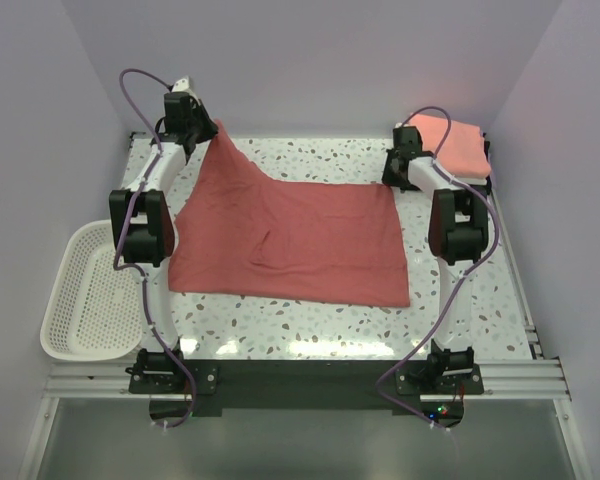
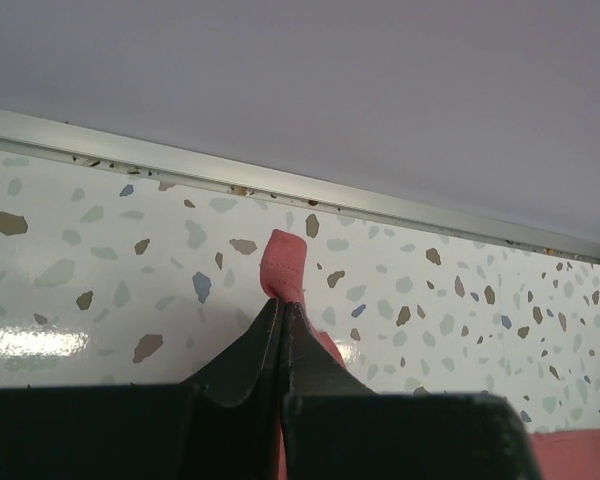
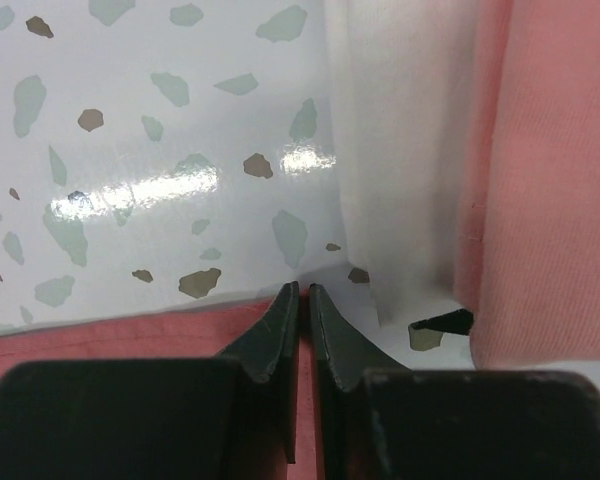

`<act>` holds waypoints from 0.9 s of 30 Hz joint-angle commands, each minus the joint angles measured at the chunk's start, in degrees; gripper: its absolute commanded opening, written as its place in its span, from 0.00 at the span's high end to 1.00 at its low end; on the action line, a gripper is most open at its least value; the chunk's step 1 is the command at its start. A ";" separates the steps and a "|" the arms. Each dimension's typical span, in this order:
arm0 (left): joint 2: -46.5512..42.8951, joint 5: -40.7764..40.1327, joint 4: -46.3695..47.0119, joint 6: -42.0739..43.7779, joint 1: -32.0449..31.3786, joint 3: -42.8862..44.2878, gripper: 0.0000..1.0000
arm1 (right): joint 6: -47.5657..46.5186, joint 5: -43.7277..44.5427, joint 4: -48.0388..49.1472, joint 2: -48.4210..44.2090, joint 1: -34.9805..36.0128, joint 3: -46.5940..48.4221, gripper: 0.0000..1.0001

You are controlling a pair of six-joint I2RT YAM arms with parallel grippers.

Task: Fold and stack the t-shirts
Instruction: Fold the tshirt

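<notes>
The brick-red t-shirt lies spread across the middle of the table. My left gripper is at the far left and shut on its back left corner, holding it up so the cloth rises in a peak. In the left wrist view, a fold of the t-shirt sticks out past the closed gripper. My right gripper is low at the shirt's back right corner. Its jaws are closed to a narrow slit on the shirt's edge. A folded salmon-pink shirt tops the stack at the back right.
In the right wrist view the stack shows a white shirt beside the salmon-pink one, with a sliver of black below. A white mesh basket stands off the table's left edge. The back rail runs just behind the left gripper.
</notes>
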 commanded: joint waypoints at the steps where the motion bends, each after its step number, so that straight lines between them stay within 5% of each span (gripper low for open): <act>1: -2.20 0.90 2.78 -0.48 0.71 -0.01 1.00 | -0.34 1.67 -0.20 -0.64 0.07 1.23 0.94; 3: -2.47 0.99 2.70 -0.30 0.71 0.43 1.00 | 0.01 1.76 0.24 -1.26 -0.02 0.79 1.00; 27: -6.60 2.05 0.50 -1.01 2.38 1.66 1.00 | 1.95 -0.35 10.44 -14.18 -2.75 -11.16 1.00</act>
